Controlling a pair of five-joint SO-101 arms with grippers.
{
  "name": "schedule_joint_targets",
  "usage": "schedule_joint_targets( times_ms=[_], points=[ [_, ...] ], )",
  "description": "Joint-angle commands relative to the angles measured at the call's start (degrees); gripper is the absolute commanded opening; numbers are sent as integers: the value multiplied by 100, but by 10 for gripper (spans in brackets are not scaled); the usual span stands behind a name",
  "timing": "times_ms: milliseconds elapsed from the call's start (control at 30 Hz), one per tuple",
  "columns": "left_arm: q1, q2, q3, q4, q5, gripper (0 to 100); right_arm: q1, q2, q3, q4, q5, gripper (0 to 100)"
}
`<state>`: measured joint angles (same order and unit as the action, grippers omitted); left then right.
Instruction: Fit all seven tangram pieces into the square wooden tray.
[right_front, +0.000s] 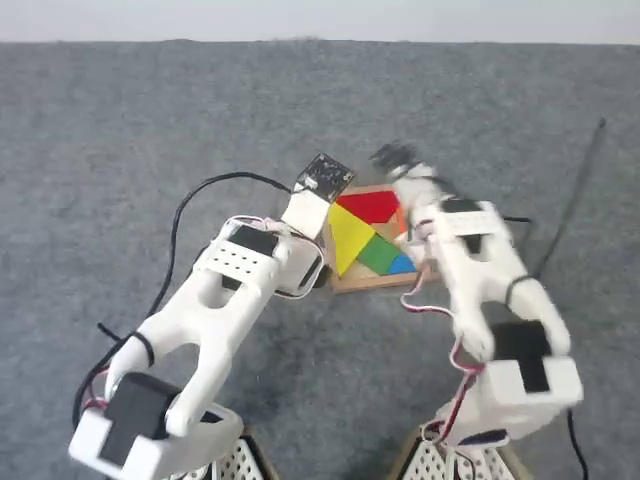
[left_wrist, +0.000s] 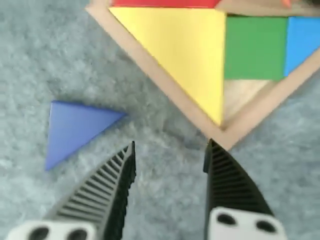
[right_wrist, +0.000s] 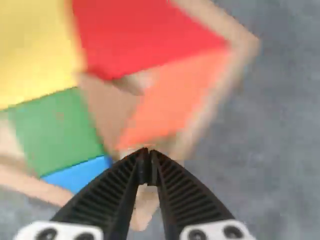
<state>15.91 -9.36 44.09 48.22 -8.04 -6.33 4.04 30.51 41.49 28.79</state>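
The square wooden tray (right_front: 365, 283) lies mid-table and holds a yellow triangle (right_front: 348, 235), a red triangle (right_front: 368, 206), a green square (right_front: 378, 253), a blue piece (right_front: 402, 264) and an orange piece (right_wrist: 170, 105). A loose blue triangle (left_wrist: 75, 127) lies on the carpet beside the tray's corner (left_wrist: 222, 135). My left gripper (left_wrist: 170, 147) hovers open over the carpet between that triangle and the corner, holding nothing. My right gripper (right_wrist: 146, 154) is shut, its tips over the tray near the orange piece. Bare wood (left_wrist: 245, 95) shows beside the green square.
Grey carpet (right_front: 150, 130) covers the whole table. Both white arms (right_front: 220, 310) stretch from the near edge toward the tray, and black cables (right_front: 190, 200) trail beside them. A pale wall runs along the far edge.
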Motion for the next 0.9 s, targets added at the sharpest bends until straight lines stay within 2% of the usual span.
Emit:
schedule_joint_targets(
  times_ms=[0, 133, 233, 333, 533, 867],
  points=[
    [141, -264, -444, -273, 141, 221, 435, -1174, 510, -462, -510, 8],
    [273, -255, -716, -404, 237, 221, 418, -2053, 1609, -1262, -519, 8],
    [387, -246, -971, -404, 431, 221, 251, -2229, 1785, -1358, -510, 8],
    [624, 149, -1314, -422, 475, 221, 31, -1851, 1635, -1358, -413, 8],
    [809, 1916, -2466, -255, 598, 221, 171, -831, 1090, -1341, -404, 8],
    [756, 2752, -3380, -26, 589, 218, 277, -295, 703, -1341, -404, 8]
  ],
)
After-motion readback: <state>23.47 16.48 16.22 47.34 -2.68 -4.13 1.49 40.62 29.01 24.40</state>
